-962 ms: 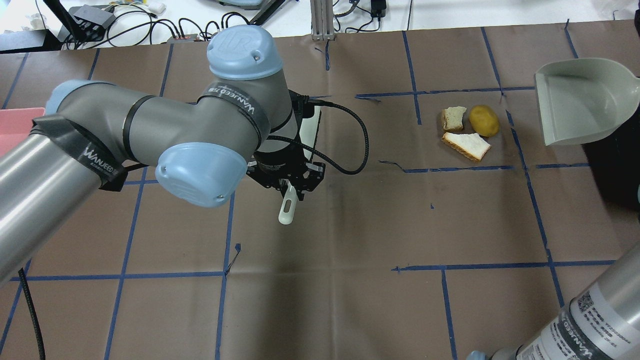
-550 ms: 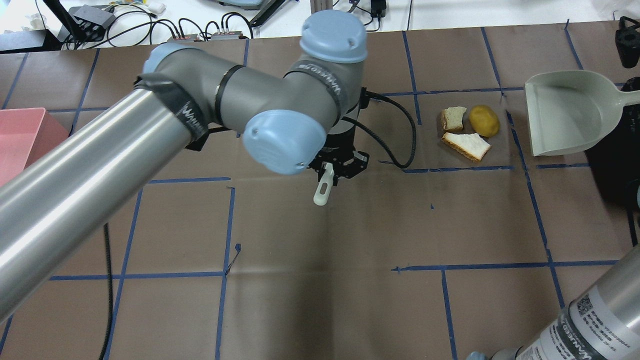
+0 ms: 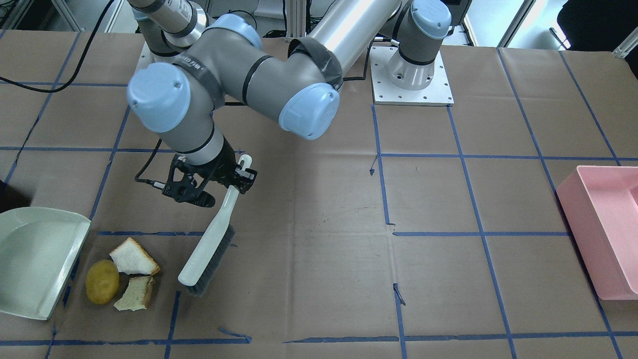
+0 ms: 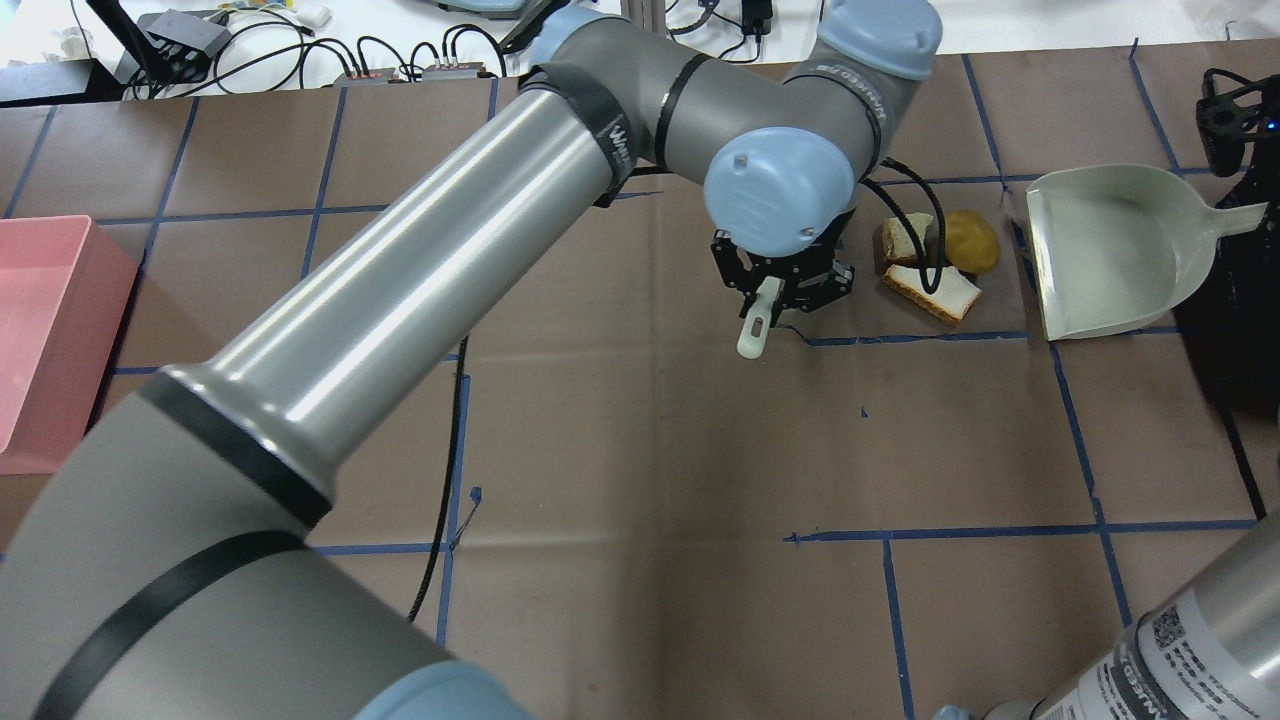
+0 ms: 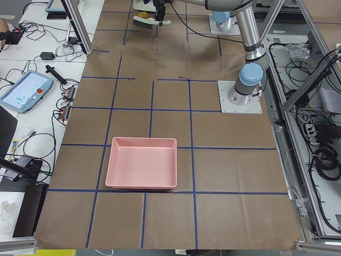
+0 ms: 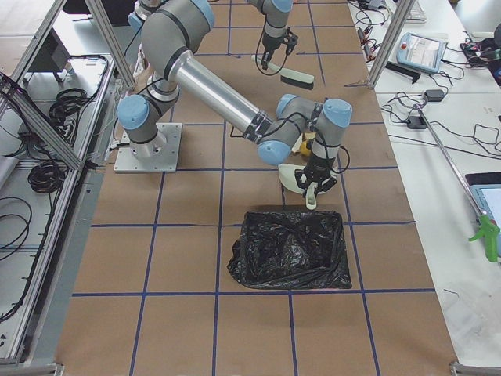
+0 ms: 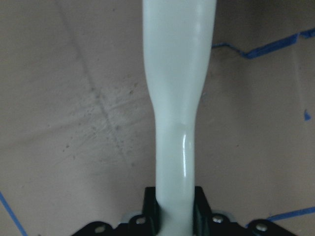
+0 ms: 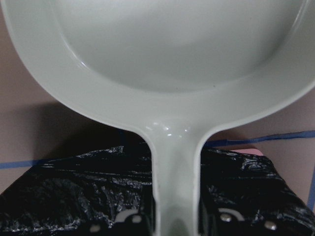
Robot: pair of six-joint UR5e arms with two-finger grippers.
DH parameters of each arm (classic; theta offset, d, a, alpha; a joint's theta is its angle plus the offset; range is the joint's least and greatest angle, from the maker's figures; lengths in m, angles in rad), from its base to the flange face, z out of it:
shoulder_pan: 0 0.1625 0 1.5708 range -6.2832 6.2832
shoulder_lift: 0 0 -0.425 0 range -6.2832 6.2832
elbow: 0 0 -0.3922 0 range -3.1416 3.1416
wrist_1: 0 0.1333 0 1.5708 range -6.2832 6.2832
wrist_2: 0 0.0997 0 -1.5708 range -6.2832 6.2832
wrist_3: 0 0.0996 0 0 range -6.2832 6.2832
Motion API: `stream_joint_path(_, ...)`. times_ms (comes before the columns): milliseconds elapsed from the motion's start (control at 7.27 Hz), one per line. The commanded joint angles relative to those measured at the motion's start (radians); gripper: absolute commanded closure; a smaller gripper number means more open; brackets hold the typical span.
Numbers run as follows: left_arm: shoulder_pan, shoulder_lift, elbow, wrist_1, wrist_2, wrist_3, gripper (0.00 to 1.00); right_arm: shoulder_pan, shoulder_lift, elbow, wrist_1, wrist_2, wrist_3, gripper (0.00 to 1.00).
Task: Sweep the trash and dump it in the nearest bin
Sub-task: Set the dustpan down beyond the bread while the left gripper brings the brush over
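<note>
- The left gripper (image 3: 238, 178) is clamped on the white handle of a brush (image 3: 209, 254). The left wrist view shows the handle pinched between the two fingers (image 7: 152, 216).
- The brush is held about level, its dark bristles well above the brown paper.
- The trash lies in one cluster: a potato (image 3: 102, 281) and two bread pieces (image 3: 133, 257) (image 3: 135, 294), all close together.
- The brush head is just beside the bread, and a grey-green dustpan (image 3: 35, 259) is on the far side of the cluster, its open edge near the potato.
- The right gripper (image 8: 174, 223) is pinching the dustpan's handle.
- A black trash bag (image 6: 290, 251) lies behind the dustpan, under its handle.
- A pink bin (image 4: 50, 320) sits well apart at the table's other end.
- From overhead, the left wrist hides the brush head, and its black cable (image 4: 925, 235) crosses in front of the bread.
</note>
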Motion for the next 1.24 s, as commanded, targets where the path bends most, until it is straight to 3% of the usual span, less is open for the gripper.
stream_joint_path(0, -0.05, -0.172, 0.26, -0.103, 0.003, -0.064, 0.85, 0.0, -0.011, 0.027, -0.029, 0.03, -0.047, 1.0)
stream_joint_path(550, -0.093, -0.372, 0.503, -0.14, 0.001, -0.239, 0.85, 0.0, 0.005, 0.027, -0.04, 0.056, -0.096, 1.0)
stream_joint_path(1100, -0.094, -0.45, 0.6, -0.211, -0.002, -0.247, 0.85, 0.009, 0.023, 0.022, -0.063, 0.064, -0.095, 1.0)
